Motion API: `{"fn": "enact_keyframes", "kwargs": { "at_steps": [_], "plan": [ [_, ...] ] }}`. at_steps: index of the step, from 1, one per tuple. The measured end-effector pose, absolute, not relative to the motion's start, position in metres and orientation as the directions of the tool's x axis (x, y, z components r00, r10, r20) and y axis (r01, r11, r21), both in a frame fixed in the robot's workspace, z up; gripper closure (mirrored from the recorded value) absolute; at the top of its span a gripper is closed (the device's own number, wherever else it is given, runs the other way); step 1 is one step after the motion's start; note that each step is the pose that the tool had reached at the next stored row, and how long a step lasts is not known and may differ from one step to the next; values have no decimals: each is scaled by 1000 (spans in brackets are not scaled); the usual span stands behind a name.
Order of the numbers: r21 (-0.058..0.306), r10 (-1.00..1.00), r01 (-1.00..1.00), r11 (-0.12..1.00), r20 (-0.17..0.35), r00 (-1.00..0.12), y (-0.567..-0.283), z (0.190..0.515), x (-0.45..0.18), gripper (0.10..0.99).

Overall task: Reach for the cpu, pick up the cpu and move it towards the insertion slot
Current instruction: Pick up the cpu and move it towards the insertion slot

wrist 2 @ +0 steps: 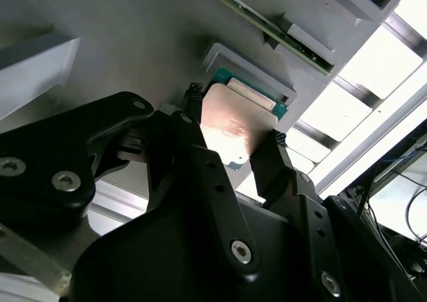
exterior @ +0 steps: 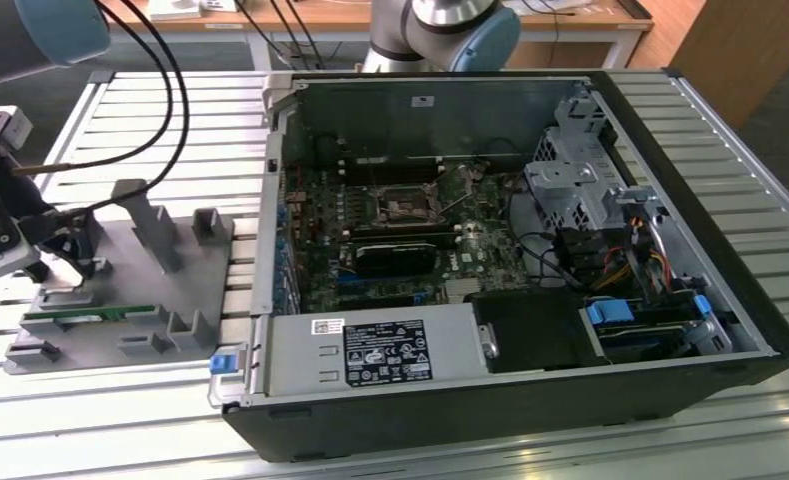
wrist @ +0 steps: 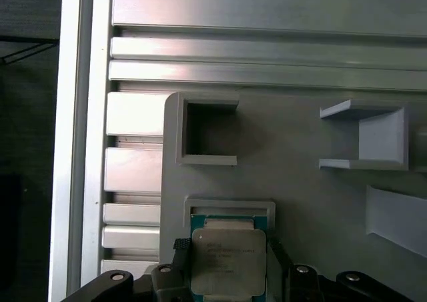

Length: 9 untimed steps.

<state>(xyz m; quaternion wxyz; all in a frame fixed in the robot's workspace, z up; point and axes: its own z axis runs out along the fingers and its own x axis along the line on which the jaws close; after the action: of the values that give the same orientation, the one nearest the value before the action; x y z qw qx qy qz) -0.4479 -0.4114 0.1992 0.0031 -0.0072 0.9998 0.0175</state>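
- The claw [exterior: 77,268] hung at the exterior view's left, in the lower half of the frame, over a grey fixture tray [exterior: 141,300] on the slatted metal worktop [exterior: 167,130].
- In both wrist views its two black fingers [wrist 2: 272,165] stood wide apart and pressed against opposite edges of the cpu [wrist: 227,262], so the claw held the chip between them.
- The cpu's shiny metal top faced the cameras. It sat partly over the rim of a shallow square pocket [wrist: 230,204] in the tray.
- The insertion slot [exterior: 405,208] lay in the middle of the exterior view, on the board inside the open computer case [exterior: 501,410], well apart from the claw.
- A green memory stick [exterior: 81,315] lay on the tray, just beside the claw.
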Motion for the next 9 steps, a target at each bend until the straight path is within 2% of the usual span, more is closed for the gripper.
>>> {"fn": "enact_keyframes", "kwargs": {
  "at_steps": [9],
  "plan": [
    [35, -14, -15, 999, -7, -1000, -411, 206, -448, 549]
  ]
}}
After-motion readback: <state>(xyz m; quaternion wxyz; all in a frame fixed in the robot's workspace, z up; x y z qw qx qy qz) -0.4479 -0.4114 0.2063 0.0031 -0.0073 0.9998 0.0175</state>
